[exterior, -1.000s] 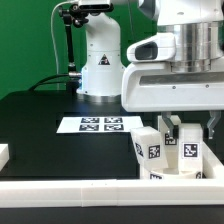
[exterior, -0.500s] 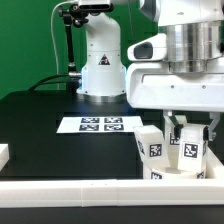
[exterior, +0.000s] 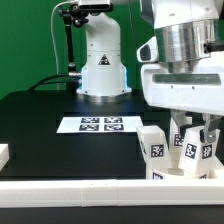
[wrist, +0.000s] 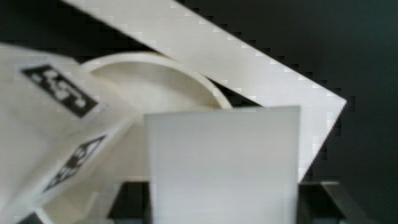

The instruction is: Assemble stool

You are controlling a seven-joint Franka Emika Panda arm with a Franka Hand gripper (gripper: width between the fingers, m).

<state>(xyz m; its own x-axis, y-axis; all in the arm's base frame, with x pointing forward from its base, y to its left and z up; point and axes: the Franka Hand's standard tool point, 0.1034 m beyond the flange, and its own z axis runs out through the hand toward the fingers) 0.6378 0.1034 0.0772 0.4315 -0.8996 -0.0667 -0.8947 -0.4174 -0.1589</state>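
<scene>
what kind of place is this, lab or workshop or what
Most likely a robotics lab test bench: a black table walled by a white rim, a marker board fixed flat on it, and a green backdrop behind the arm's base.

1. Gripper (exterior: 196,128) fingers show in the exterior view below the white wrist housing (exterior: 185,85); fingertips partly lost behind the tagged legs, so jaw spacing unreadable there.
2. Seat cut off below by the white front rail (exterior: 70,192); number of legs unclear.
3. Seat (wrist: 151,95) seen only as a curved sliver in the wrist view, covered by a blurred white block (wrist: 222,165) close to the lens.
4. Tag (wrist: 63,87) in the wrist view smeared, pattern unreadable.
5. Small white piece (exterior: 3,154) clipped by the exterior view's left edge; identity unclear.
</scene>
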